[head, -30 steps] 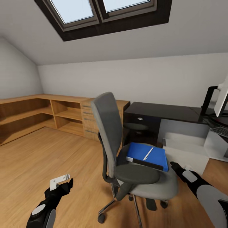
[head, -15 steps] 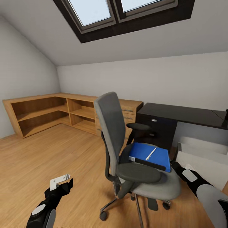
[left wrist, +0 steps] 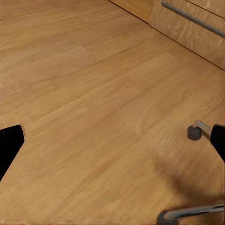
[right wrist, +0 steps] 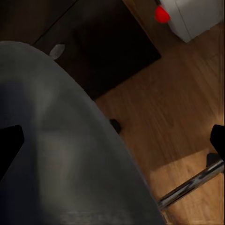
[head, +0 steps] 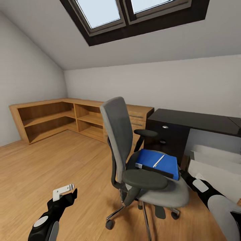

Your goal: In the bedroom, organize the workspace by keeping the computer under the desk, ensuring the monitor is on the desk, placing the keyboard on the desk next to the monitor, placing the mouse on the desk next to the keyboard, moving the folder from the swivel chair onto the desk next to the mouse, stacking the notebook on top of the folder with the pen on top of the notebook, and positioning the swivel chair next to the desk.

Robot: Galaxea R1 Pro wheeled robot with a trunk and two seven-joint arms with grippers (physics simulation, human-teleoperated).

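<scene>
The folder [head: 157,163] is lying flat on the seat of the swivel chair [head: 147,167], its blue face up and its black spine edge toward the near armrest. The pen [head: 158,161] is resting slantwise on top of the folder. The notebook cannot be made out. The chair is standing on the wood floor [head: 50,160] just in front of the desk [head: 194,120], with its tall grey back turned toward the left of the head view and its chrome base and castors showing beneath the seat.

The desk's black top is being seen behind the chair, with two round silver knobs on its dark drawer front. At the desk's far side, the light wood chest [head: 137,115] with steel handles is adjoining a run of low open shelves [head: 47,117] along the sloped wall. A dark-framed skylight [head: 134,13] is set in the ceiling above.

In the right wrist view, the grey seat [right wrist: 56,140] is being seen close up, with a chrome leg of the base, the dark drawer front, and the pale computer [right wrist: 197,16] with its red button beyond.

The left gripper [head: 65,191] is being held low over bare floor, well apart from the chair; in the left wrist view its fingers [left wrist: 9,145] are spread wide at the edges. The right gripper [right wrist: 112,140] is being held just beside the seat's edge, fingers likewise spread wide, with nothing between them.
</scene>
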